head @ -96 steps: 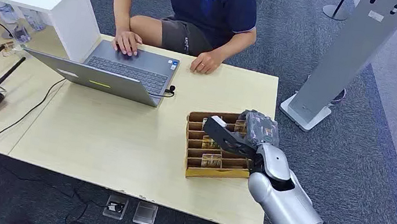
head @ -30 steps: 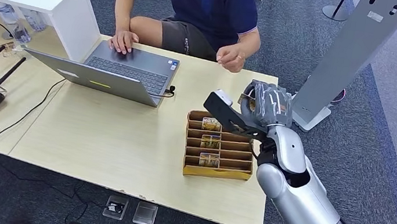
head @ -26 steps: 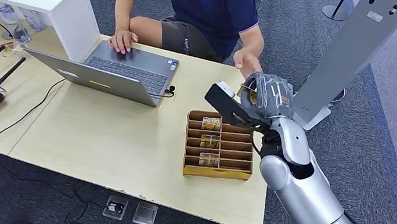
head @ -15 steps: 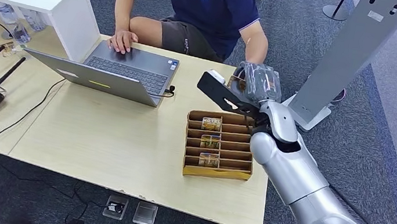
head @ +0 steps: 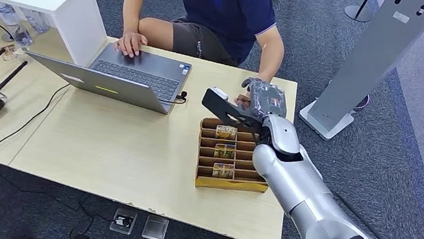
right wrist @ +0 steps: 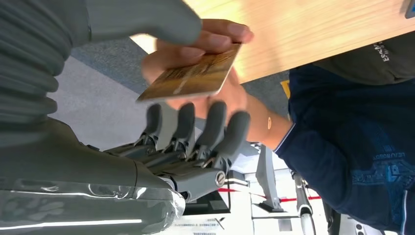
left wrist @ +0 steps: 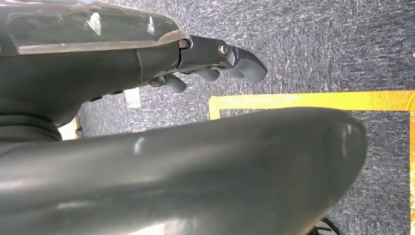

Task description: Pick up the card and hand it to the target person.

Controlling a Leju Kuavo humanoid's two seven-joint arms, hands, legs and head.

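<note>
The right hand (head: 264, 97) is raised at centre right of the head view, just above the card box (head: 233, 156). Its fingers (right wrist: 215, 128) are spread apart from the card (right wrist: 192, 77), which is pinched by the person's hand (right wrist: 208, 46). The left hand (left wrist: 215, 61) hangs with nothing in it, fingers loosely curled.
</note>
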